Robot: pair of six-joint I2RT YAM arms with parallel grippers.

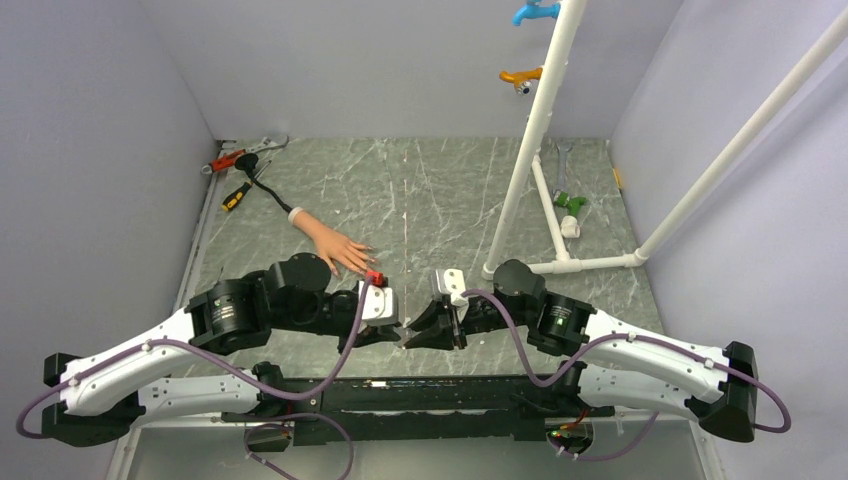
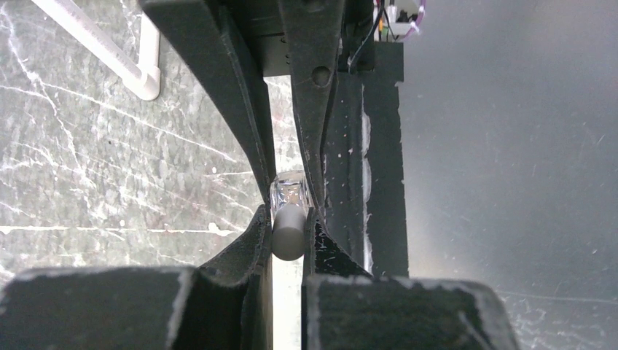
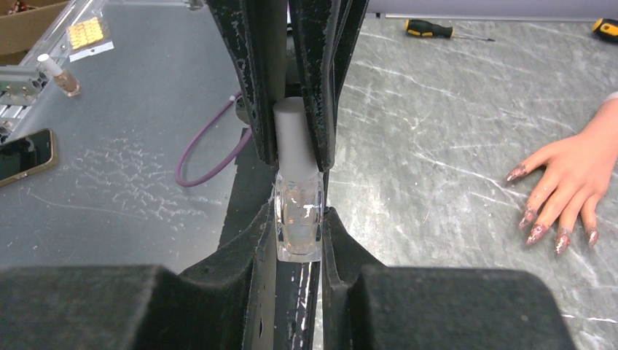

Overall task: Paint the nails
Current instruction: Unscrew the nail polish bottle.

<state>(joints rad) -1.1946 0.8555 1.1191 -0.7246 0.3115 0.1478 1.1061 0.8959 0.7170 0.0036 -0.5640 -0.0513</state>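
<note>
Near the table's (image 1: 440,190) near edge, left jaws clamp the grey cap (image 2: 288,232) and right jaws grip the clear bottle (image 3: 299,219). The mannequin hand's (image 1: 335,248) nails (image 3: 539,232) lie left of centre.

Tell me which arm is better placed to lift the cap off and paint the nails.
Left, likely. The left fingers grip the cap, the right fingers hold the glass bottle steady, and the mannequin hand lies on the left arm's side.
</note>
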